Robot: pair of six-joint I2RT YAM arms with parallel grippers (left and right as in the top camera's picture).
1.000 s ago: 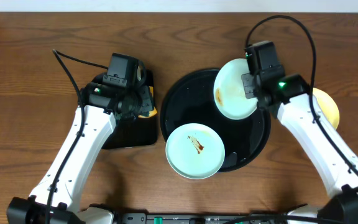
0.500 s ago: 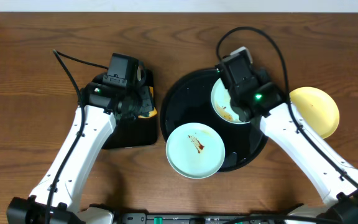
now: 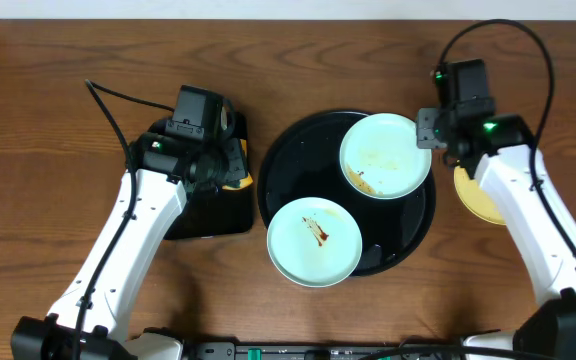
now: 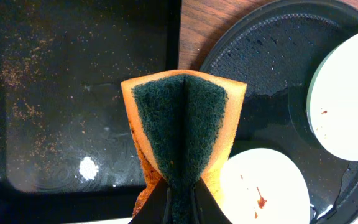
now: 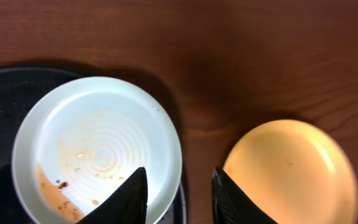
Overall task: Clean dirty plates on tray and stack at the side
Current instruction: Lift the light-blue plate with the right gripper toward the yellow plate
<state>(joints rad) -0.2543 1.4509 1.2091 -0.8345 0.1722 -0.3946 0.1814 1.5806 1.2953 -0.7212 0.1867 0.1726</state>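
The round black tray (image 3: 293, 165) holds two mint plates. One plate (image 3: 385, 155) (image 5: 98, 146) lies flat at its right rear, with a brown smear on its near-left part. The other plate (image 3: 313, 240) (image 4: 263, 186) overhangs the front rim and has a small brown smear. A yellow plate (image 3: 476, 198) (image 5: 291, 171) rests on the wood right of the tray, partly under my right arm. My right gripper (image 3: 427, 133) (image 5: 178, 183) is open above the rear plate's right rim. My left gripper (image 3: 230, 165) (image 4: 179, 196) is shut on a folded orange-and-green sponge (image 4: 185, 124).
A rectangular black tray (image 3: 203, 215) (image 4: 73, 93) with crumbs and wet spots lies left of the round tray, under the sponge. The round tray's floor (image 4: 260, 62) is wet. A black cable (image 3: 108, 105) loops from my left arm, above the table.
My right gripper brought the tilted mint plate down flat onto the tray's right rear, opened, and drew back to the right. The left arm and sponge have not moved.
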